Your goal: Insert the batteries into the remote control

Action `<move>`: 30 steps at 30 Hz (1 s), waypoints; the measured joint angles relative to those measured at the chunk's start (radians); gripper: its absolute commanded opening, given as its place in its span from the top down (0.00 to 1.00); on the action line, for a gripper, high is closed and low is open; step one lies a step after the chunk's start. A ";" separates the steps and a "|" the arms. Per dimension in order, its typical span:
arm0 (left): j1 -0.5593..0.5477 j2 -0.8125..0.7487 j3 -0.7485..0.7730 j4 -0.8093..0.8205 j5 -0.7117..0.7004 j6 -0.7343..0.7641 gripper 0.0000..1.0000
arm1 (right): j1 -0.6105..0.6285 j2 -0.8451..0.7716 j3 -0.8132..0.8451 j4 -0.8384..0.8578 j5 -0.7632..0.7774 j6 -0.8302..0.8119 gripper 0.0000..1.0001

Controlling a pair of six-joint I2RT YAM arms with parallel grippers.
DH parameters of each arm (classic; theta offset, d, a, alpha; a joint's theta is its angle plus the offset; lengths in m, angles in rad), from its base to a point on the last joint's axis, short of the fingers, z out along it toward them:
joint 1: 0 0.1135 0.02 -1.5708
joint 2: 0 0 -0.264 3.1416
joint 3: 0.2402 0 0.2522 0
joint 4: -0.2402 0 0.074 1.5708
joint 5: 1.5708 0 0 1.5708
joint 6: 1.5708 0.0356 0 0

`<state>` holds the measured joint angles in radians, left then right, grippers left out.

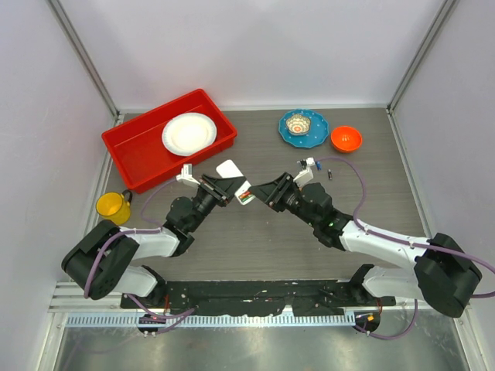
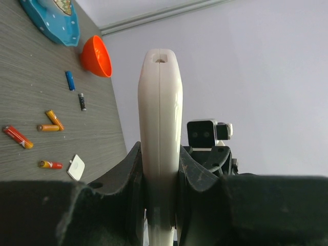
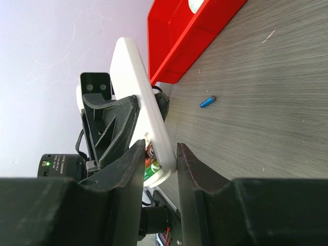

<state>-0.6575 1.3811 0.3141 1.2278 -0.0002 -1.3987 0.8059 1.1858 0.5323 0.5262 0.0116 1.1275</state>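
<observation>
My left pincer (image 2: pixel 160 154) clamps the flat white plastic remote control (image 2: pixel 160 97) aloft mid-table, presenting its battery bay (image 3: pixel 150 164) to my right pincer (image 3: pixel 160 156), which straddles that end, grip unclear. Spare small coloured cylindrical batteries (image 2: pixel 48 127) lie far-right.

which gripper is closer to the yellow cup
Left. The left gripper is to the cup's right, holding the remote; the right gripper is farther right, just past it.
</observation>
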 measured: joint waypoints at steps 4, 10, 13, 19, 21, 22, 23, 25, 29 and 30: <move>-0.005 0.000 0.000 -0.006 -0.008 0.013 1.00 | 0.012 -0.001 0.016 -0.043 0.018 -0.029 0.96; -0.010 0.000 0.000 -0.007 -0.023 0.019 1.00 | 0.027 -0.002 0.040 -0.089 0.055 -0.061 0.99; -0.012 0.000 0.000 -0.010 -0.026 0.019 1.00 | 0.030 -0.006 0.044 -0.102 0.061 -0.073 0.99; -0.021 0.000 0.000 -0.005 -0.025 0.018 1.00 | 0.037 -0.034 0.054 -0.148 0.071 -0.106 0.95; -0.024 0.000 0.000 -0.002 -0.023 0.017 1.00 | 0.037 -0.043 0.054 -0.158 0.069 -0.112 0.79; -0.026 0.000 0.000 0.002 -0.021 0.016 1.00 | 0.037 -0.048 0.054 -0.161 0.068 -0.113 0.75; -0.026 0.000 0.000 0.004 -0.021 0.015 1.00 | 0.037 -0.053 0.054 -0.162 0.065 -0.114 0.70; -0.029 0.000 0.000 0.014 -0.018 0.014 1.00 | 0.036 -0.062 0.054 -0.166 0.061 -0.116 0.61; -0.032 0.000 0.000 0.021 -0.009 0.016 1.00 | 0.035 -0.067 0.054 -0.176 0.037 -0.116 0.55; -0.035 0.000 0.000 0.023 -0.005 0.016 1.00 | 0.035 -0.067 0.054 -0.180 0.031 -0.113 0.53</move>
<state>-0.6926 1.3811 0.3145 1.2507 -0.0055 -1.3823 0.8413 1.1187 0.5865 0.3458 0.0422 1.0145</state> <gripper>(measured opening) 0.266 0.431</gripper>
